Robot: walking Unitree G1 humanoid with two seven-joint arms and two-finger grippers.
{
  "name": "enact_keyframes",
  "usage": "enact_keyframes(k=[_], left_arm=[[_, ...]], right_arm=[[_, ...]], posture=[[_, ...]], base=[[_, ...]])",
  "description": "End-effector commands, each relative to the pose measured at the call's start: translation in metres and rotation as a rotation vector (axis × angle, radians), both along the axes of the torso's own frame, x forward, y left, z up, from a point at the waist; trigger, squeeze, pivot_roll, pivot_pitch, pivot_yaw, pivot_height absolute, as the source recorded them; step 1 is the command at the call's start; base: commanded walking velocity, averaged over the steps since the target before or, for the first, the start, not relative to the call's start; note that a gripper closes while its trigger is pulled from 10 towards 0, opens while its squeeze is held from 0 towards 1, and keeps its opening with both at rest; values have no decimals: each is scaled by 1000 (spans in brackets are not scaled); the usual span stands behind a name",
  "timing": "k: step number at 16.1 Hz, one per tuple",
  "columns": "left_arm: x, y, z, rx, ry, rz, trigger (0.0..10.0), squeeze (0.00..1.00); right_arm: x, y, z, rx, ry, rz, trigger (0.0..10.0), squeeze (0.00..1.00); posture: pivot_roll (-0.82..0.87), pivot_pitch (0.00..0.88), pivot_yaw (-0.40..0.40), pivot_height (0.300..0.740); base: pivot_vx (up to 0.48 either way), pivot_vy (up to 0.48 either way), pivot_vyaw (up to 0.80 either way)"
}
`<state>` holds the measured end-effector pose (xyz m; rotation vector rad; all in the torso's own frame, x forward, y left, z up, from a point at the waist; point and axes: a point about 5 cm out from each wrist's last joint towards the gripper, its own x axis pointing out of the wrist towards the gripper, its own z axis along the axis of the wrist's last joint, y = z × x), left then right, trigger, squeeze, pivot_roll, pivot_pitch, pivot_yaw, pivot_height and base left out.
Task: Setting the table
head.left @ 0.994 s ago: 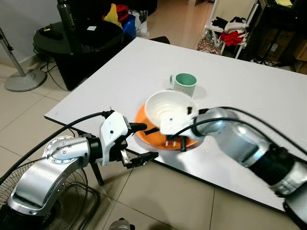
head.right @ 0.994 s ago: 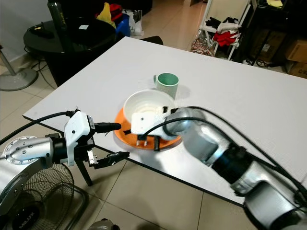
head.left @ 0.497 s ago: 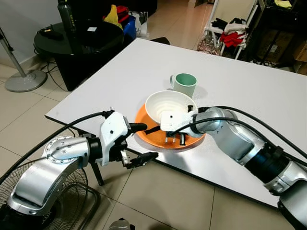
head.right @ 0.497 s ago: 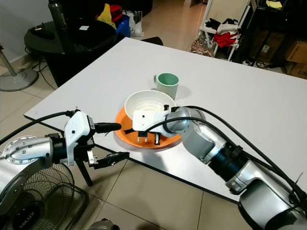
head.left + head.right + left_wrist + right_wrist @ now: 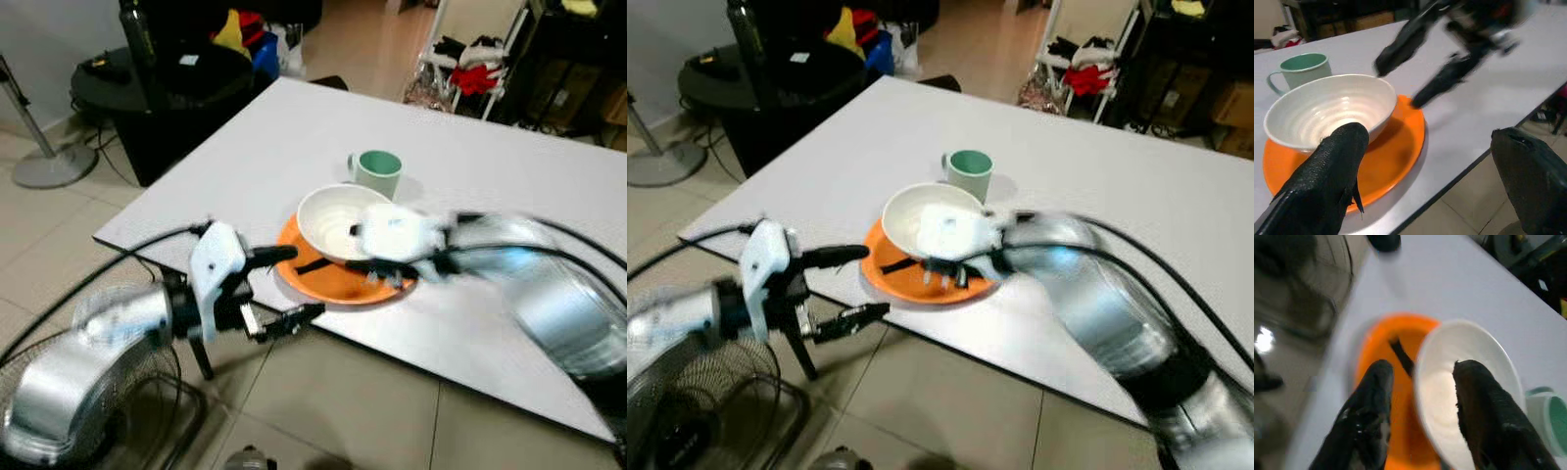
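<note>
Orange is the colour of the round flat plate (image 5: 338,279) that lies near the front edge of the big white table (image 5: 245,157). It sits there because that is where someone would sit to eat. A white ribbed bowl (image 5: 338,220) stands on the far part of the plate, touching it, so the bowl and plate make one place setting. A small dark thing lies on the bare orange part next to the bowl; I cannot tell what it is. A round green mug (image 5: 377,173) with a handle stands just behind the bowl, a little farther away on the table, within easy reach for a drink.

The right gripper (image 5: 1420,396) hangs over the near right side of the bowl and plate. Its two black jaws are spread apart and hold nothing. One finger is over the bowl and one is over the plate, so I think it is either fixing the bowl's place or just letting go. It looks blurry in the head pictures, so I cannot be sure which.

The left gripper (image 5: 289,289) waits just off the near left edge of the table, beside the plate. Its jaws are wide open and empty too. It seems to be staying out of the way.
</note>
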<state>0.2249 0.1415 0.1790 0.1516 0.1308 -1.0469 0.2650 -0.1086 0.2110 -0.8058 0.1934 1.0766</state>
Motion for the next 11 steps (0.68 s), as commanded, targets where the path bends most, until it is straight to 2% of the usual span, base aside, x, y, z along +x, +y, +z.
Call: enact_keyframes(k=[1,2,3,4,5,6,7,9,11], left_arm=[[2,0,7,-31,-53,110,10000,0],[2,-2,11,-102,-75,218,10000,0],[0,-2,12,-125,-77,259,10000,0],[-2,-3,11,-138,-74,335,10000,0],[-4,-1,9,-139,-84,400,10000,0],[-6,0,3,-122,-109,466,10000,0],[-6,2,-4,-104,-101,523,10000,0],[-10,4,-14,-90,-88,596,10000,0],[-14,4,-18,-68,-71,606,10000,0]], right_arm=[[-9,-1,9,123,17,-33,10000,1000],[-17,-4,10,268,40,-122,10000,1000],[-20,-5,11,346,25,-170,10000,1000],[-24,-11,11,451,-85,-308,10000,1000],[-27,-20,5,495,-135,-443,10000,1000],[-31,-27,-7,594,-88,-565,10000,1000],[-33,-34,-19,680,-99,-708,10000,1000],[-54,-35,-45,720,54,-853,10000,1000],[-66,-37,-51,735,45,-913,10000,1000]], posture=[[123,0,34,740],[131,0,33,740],[134,0,35,740],[135,0,38,740],[132,0,42,740],[128,0,44,740],[124,0,51,740],[111,0,63,740],[115,0,68,740]], base=[[0,0,0],[0,0,0],[0,0,0],[0,0,0],[0,0,0],[0,0,0],[0,0,0],[0,0,0],[0,-358,0]])
